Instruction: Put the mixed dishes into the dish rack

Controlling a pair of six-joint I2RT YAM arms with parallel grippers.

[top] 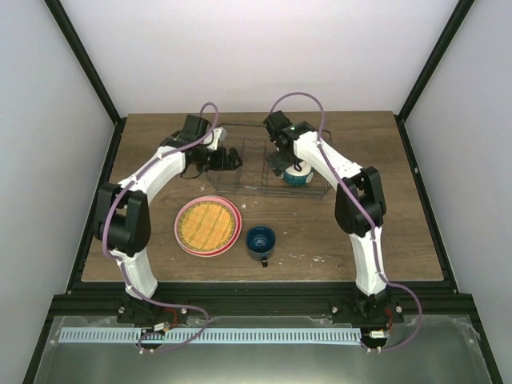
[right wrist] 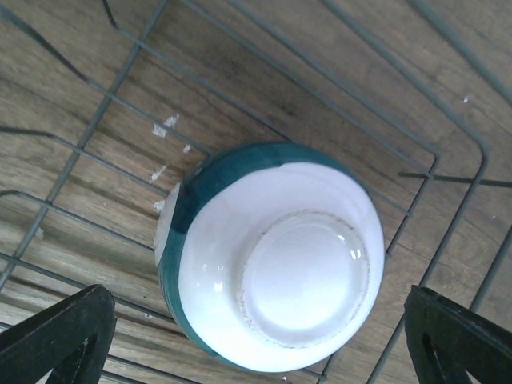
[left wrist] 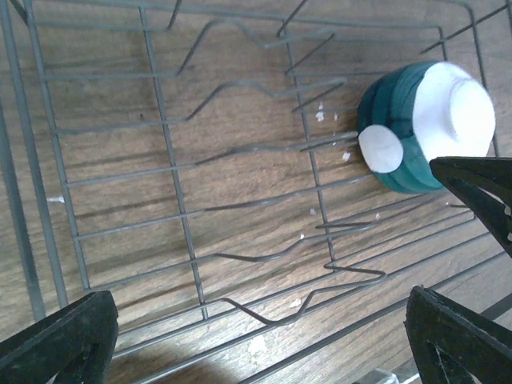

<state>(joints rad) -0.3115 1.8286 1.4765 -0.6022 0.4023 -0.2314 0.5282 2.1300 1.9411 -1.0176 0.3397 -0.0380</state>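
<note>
From the top external view, the wooden table [top: 384, 240] is carrying the dish rack [top: 254, 186] at its far middle, and both arms are reaching into it. The left gripper [top: 232, 158] is hovering over the rack's left half, the right gripper [top: 285, 166] over its right half, just beside the small cream bowl [top: 299, 177], which is sitting inside the rack near the right end. Finger gap is wide on both grippers. The pink plate [top: 180, 227] is lying flat on the table in front of the rack, left of centre, with the woven-pattern plate [top: 208, 225] stacked on it face up. The dark blue mug [top: 261, 240] is standing upright just right of the plates, handle pointing toward the arm bases, not touching them. From the left wrist view, the left fingers [left wrist: 64, 340] are standing wide apart and holding nothing, and are looking down on the rack's wire floor and bent dividers [left wrist: 240, 152] with wood grain showing through. The bowl [left wrist: 404, 148] is showing at upper right within the rack, teal side and cream base toward the camera, well away from these fingers. From the right wrist view, the right fingers [right wrist: 60, 336] are spread wide at both lower corners, not touching the bowl [right wrist: 280, 256], which is filling the middle of the frame, turned base up, cream foot ring facing the camera, teal wall showing on its left. It is resting on the rack wires [right wrist: 436, 156] close to a corner of the rack.
</note>
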